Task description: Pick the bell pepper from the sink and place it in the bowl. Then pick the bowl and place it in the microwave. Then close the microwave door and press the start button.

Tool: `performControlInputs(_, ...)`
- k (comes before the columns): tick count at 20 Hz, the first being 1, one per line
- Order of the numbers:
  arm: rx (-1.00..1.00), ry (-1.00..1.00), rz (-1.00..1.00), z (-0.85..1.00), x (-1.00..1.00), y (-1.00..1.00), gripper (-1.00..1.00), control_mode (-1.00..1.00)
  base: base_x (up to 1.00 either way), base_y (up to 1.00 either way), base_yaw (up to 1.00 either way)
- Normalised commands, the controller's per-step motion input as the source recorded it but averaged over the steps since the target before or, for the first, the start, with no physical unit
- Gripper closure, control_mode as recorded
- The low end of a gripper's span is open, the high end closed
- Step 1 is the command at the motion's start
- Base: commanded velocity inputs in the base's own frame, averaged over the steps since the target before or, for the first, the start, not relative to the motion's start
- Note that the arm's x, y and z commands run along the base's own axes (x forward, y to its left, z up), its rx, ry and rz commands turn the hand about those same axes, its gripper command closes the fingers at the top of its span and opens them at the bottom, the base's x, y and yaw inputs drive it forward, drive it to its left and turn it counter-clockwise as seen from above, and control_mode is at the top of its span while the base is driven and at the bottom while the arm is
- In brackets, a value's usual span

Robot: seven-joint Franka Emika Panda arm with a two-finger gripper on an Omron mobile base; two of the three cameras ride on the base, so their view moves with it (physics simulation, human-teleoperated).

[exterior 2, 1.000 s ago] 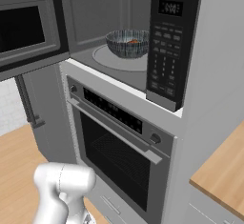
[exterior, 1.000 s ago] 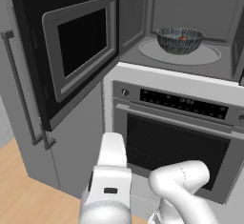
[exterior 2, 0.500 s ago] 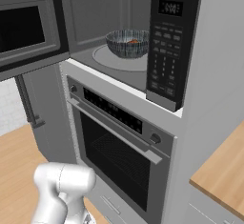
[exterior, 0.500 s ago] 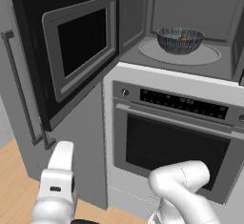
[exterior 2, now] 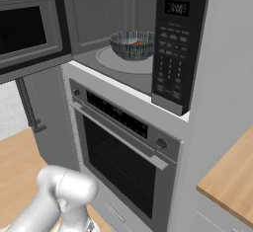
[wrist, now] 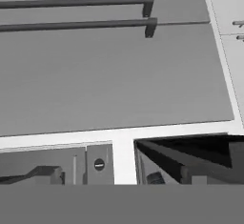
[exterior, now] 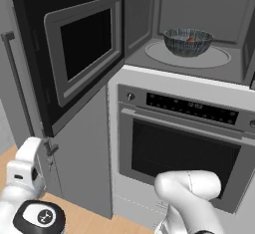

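The microwave door (exterior: 74,54) stands swung wide to the left of the microwave (exterior 2: 148,43), whose turntable carries the bowl (exterior: 188,41) with the bell pepper (exterior: 191,40) inside. The door looks rigid, light on its hinge and slick-faced; a flat push on its outer face near the free edge should serve. The gripper (exterior: 48,151) hangs below the door's lower corner, fingers apart and empty.

A kitchen: a built-in microwave (exterior: 199,34) above an oven (exterior: 179,148), beside a wooden countertop (exterior 2: 230,181).
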Motion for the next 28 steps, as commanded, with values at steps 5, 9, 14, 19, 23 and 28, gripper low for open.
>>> performControlInputs(5, -0.04, 0.0, -0.19, -0.11, 0.62, 0.36, -1.0, -1.0, 0.0, 0.0, 0.0)
performControlInputs(9, -0.07, 0.0, -0.18, -0.23, 0.84, 0.56, -1.0, -1.0, 0.0, 0.0, 0.0)
performControlInputs(14, 0.0, -0.14, -0.13, 0.03, 0.51, 0.0, -1.0, -1.0, 0.0, 0.0, 0.0)
performControlInputs(19, 0.13, -0.35, 0.0, 0.28, 0.1, -0.53, -1.0, -1.0, 0.0, 0.0, 0.0)
performControlInputs(23, 0.17, -0.31, 0.0, 0.29, 0.28, -0.54, -1.0, -1.0, 0.0, 0.0, 0.0)
performControlInputs(28, 0.13, -0.24, 0.0, 0.19, 0.43, -0.27, -1.0, -1.0, 0.0, 0.0, 0.0)
